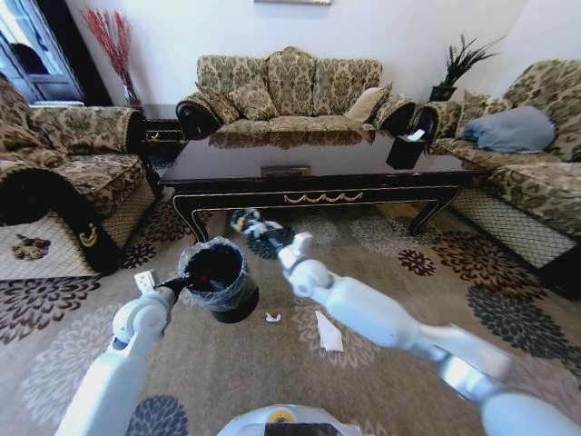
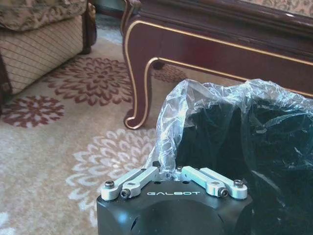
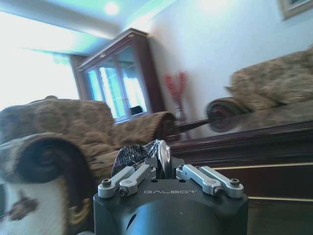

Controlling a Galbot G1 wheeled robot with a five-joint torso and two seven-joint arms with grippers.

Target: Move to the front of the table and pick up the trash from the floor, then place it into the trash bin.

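My left gripper (image 1: 180, 284) is shut on the rim of the trash bin (image 1: 218, 277), a black round bin with a clear bag liner, held up off the carpet. In the left wrist view the left gripper (image 2: 167, 170) pinches the liner at the rim of the bin (image 2: 244, 147). My right gripper (image 1: 250, 225) reaches out beyond the bin toward the table (image 1: 318, 182), shut on a dark crumpled wrapper (image 3: 132, 154). A white folded paper (image 1: 329, 331) and a tiny white scrap (image 1: 272, 318) lie on the carpet under my right arm.
Patterned sofas stand on the left (image 1: 54, 173), behind the table (image 1: 290, 95) and on the right (image 1: 526, 154). A small black box with white tissue (image 1: 406, 148) sits on the table's right end. The table's curved leg (image 2: 139, 83) is close to the bin.
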